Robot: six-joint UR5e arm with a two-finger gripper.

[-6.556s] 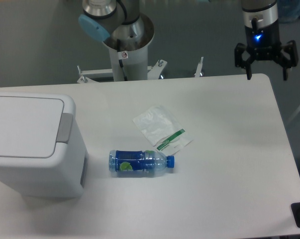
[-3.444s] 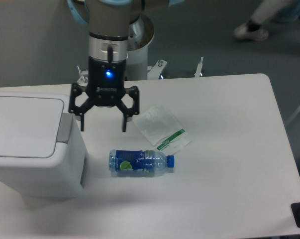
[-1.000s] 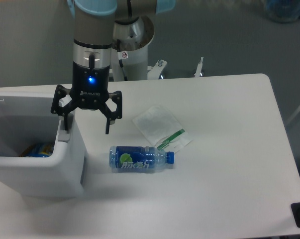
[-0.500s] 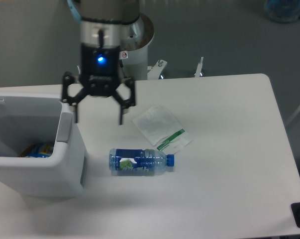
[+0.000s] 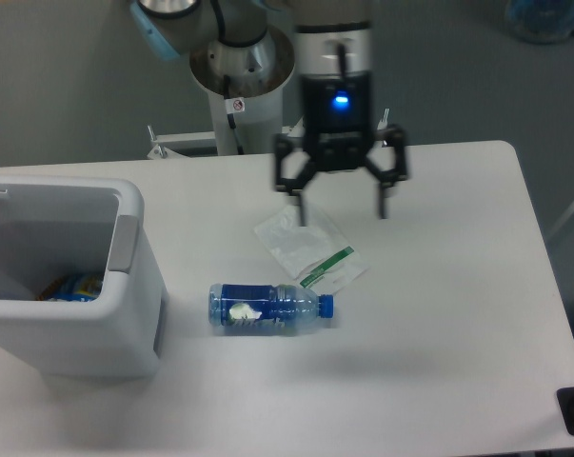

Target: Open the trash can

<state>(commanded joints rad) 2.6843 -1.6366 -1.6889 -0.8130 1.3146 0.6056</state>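
One trash can (image 5: 125, 324), one bottle (image 5: 267, 309), one plastic packet (image 5: 310, 243), one gripper (image 5: 341, 215). The trash can is sitting at the table's (image 5: 458, 314) left edge, lid open, something colourful lying inside, well apart from the gripper. Gripper's hanging over the packet with fingers spread wide, holding nothing, bottle lying on the table

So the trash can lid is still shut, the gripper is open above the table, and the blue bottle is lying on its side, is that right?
Not quite. The camera view shows the trash can open, with its inside and something lying at the bottom visible. The rest holds: the gripper is open above the table, and the blue bottle lies on its side.
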